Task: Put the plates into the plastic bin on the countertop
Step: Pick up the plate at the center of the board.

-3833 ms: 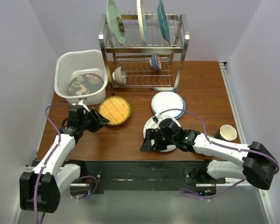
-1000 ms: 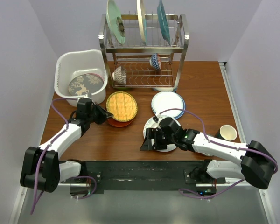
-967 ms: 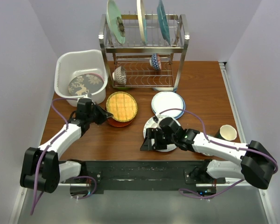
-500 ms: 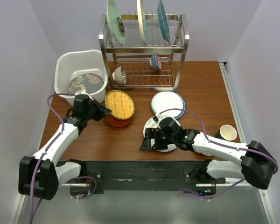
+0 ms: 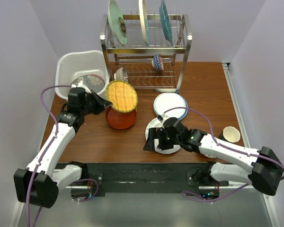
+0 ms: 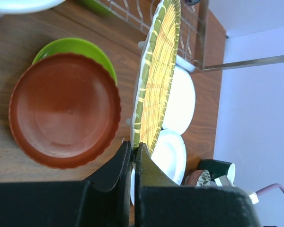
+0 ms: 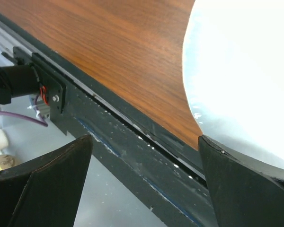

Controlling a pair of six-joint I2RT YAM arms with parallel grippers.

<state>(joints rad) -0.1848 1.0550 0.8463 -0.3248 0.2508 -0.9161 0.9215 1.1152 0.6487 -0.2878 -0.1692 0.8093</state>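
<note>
My left gripper point(image 5: 102, 105) is shut on the rim of the woven yellow plate point(image 5: 121, 96), holding it tilted on edge above the orange-red plate point(image 5: 120, 118), just right of the plastic bin point(image 5: 66, 66). A grey deer plate point(image 5: 91, 82) lies in the bin. In the left wrist view the woven plate point(image 6: 158, 80) stands edge-on in my left gripper point(image 6: 134, 145), above the orange-red plate point(image 6: 64, 109) and a lime green plate point(image 6: 87, 46). My right gripper point(image 5: 151, 140) is open at the left edge of a white plate point(image 5: 164, 137); its jaws point(image 7: 144, 139) hold nothing beside that plate point(image 7: 241, 75).
A metal dish rack point(image 5: 146, 52) at the back holds three upright plates and two small bowls. A second white plate point(image 5: 170, 103) lies on the countertop point(image 5: 203, 90) right of centre. A cup point(image 5: 231, 135) stands by the right arm.
My left gripper has lifted the woven yellow plate off the orange-red plate, tilting it and carrying it back. My right gripper's jaws have spread wider.
</note>
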